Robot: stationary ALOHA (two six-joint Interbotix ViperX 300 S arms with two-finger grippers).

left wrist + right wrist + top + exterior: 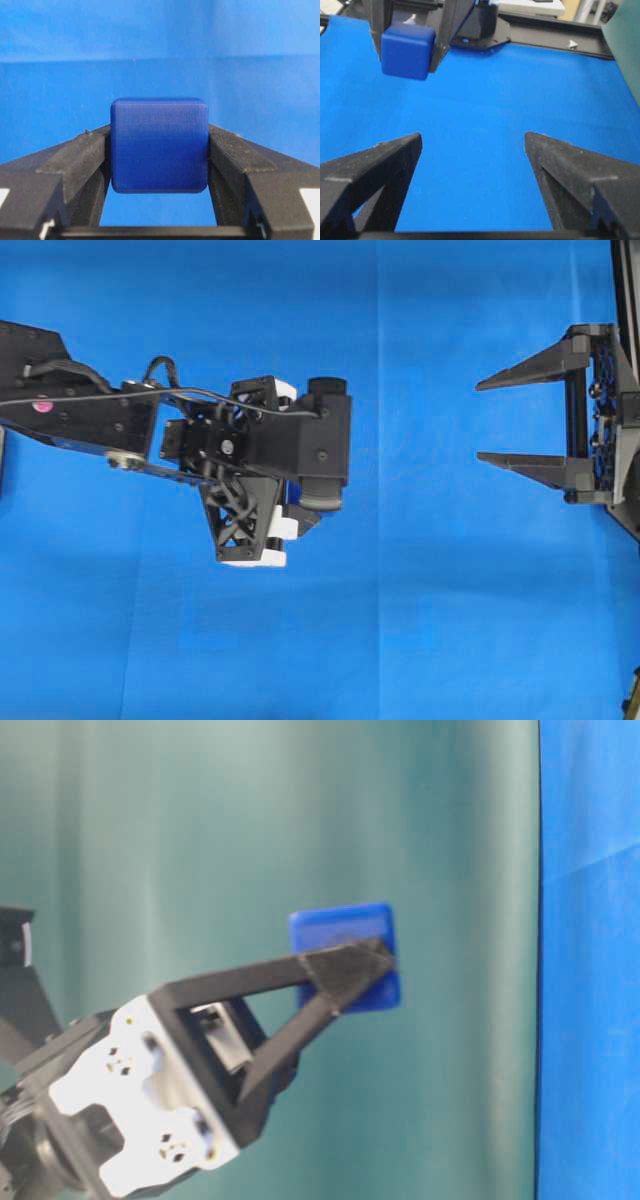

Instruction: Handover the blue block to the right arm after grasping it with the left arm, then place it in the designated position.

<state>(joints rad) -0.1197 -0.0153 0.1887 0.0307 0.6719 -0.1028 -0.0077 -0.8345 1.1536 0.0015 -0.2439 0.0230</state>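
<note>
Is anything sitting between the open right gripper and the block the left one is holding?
Nothing visible. Only bare blue cloth lies between the right gripper and the blue block clamped in the left gripper.

Left black robot arm [90, 415] reaches in from the left edge of the overhead view, wrist pitched downward, its white-mounted gripper [159, 150] clamped: two pointed black fingers [82, 160] press flat against both sides of a small dark-blue cube [159, 145], lifted clear of the surface. Over on the right, the black-mounted gripper [482, 420] sits level, jaws spread wide with nothing between them, pointing straight toward the left arm, well apart.
</note>
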